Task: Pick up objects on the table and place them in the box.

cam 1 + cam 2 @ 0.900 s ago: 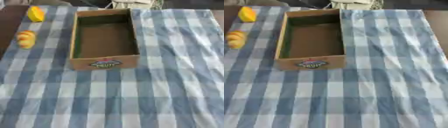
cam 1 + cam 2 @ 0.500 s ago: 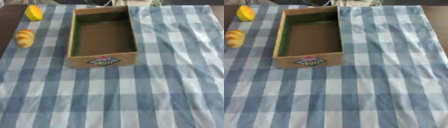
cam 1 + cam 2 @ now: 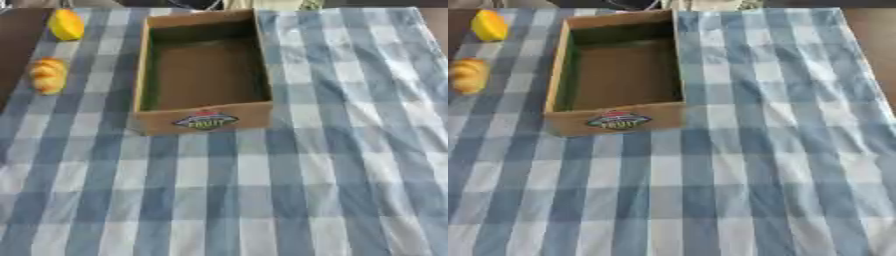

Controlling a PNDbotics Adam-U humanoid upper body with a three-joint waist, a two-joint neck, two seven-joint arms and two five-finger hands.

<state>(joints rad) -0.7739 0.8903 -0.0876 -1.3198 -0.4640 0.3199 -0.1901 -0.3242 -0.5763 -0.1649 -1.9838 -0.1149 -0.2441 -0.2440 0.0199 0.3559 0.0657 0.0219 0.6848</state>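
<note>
1. Your box (image 3: 203, 120) sits in the upper middle of the frame on the worktop (image 3: 350, 200), which is covered by a blue and white checked cloth (image 3: 219, 190).
2. The box is a cardboard tray, open at the top. Its long axis runs from the near side to the far side of the frame, tilted a little so that the far end leans to the right.
3. The short near wall faces you and carries an oval label (image 3: 204, 120) in red, blue and green. The lettering on it reads FRUIT.
4. Inside the box you see only a brown floor and dark green inner walls.
5. A yellow fruit (image 3: 66, 24) lies at the upper left of the frame, well apart from the box. It is oval, with its long axis running roughly near to far.
6. An orange-yellow lumpy thing (image 3: 48, 75) lies below the fruit at the left edge, just left of the box and not touching it. Its long axis also runs near to far.
7. Neither hand shows in either view, so you cannot tell whether they are open or closed.
8. Bare dark worktop shows at the upper left and upper right corners, beyond the cloth.
</note>
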